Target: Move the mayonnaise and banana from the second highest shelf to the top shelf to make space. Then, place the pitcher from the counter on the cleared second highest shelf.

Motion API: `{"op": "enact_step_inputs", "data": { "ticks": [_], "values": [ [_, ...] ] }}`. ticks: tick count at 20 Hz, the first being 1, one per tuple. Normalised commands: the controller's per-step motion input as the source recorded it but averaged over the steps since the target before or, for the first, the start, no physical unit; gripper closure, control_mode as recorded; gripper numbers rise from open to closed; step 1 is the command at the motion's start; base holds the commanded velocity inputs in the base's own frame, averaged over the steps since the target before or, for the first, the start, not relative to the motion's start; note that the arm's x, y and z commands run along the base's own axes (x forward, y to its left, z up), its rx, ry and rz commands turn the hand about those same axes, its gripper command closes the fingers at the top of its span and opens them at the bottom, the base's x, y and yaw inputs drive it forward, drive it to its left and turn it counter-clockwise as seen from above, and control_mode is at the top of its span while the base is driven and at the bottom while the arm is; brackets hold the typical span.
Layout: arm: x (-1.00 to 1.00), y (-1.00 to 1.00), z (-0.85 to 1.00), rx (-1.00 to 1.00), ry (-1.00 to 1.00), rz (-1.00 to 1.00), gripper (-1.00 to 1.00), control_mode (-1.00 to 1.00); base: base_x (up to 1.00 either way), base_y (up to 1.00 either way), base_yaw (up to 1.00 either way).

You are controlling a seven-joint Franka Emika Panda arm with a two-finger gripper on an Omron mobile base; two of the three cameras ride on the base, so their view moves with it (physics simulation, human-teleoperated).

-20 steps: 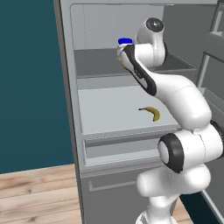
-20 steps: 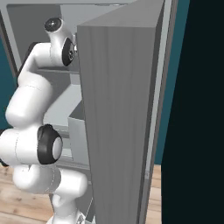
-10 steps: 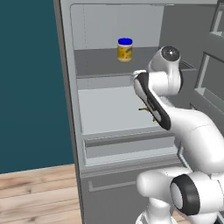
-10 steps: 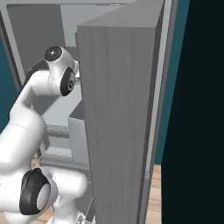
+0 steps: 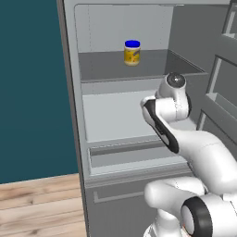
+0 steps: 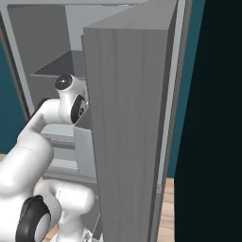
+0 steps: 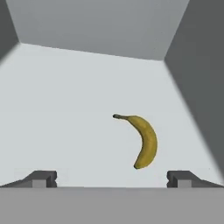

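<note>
Hand view: end effector [image 7: 112, 179] is being held wide open above banana [image 7: 143, 140], lying on pale shelf [image 7: 65, 113]; mayonnaise [image 5: 132, 52] is being carried by top shelf [image 5: 102, 67].

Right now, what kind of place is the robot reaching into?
It looks like the inside of an open fridge, probably in a kitchen. There are flat shelves, a jar with a blue lid on the top shelf, and a banana lying on the pale shelf below.

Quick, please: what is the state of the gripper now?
Gripper: open, holding nothing; the banana lies ahead on the shelf, untouched.
</note>
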Motion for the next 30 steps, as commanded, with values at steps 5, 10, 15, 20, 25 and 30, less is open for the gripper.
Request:
{"op": "enact_step_inputs", "data": {
  "ticks": [5, 10, 15, 20, 25, 30],
  "values": [
    [0.02, -0.39, -0.34, -0.01, 0.15, 0.0, -1.0, -1.0, 0.0, 0.0, 0.0],
    [0.08, -0.32, -0.49, 0.0, 0.09, -0.01, -1.0, -1.0, 0.0, 0.0, 0.0],
    [0.14, -0.15, -0.63, -0.02, 0.0, -0.03, -1.0, -1.0, 0.0, 0.0, 0.0],
    [0.17, -0.1, -0.52, -0.01, 0.0, -0.03, -1.0, -1.0, 0.0, 0.0, 0.0],
    [0.18, -0.16, -0.35, 0.0, 0.0, -0.03, -1.0, -1.0, 0.0, 0.0, 0.0],
    [0.28, -0.22, -0.21, 0.0, 0.0, -0.04, -1.0, -1.0, 0.0, 0.0, 0.0]
  ]
}}
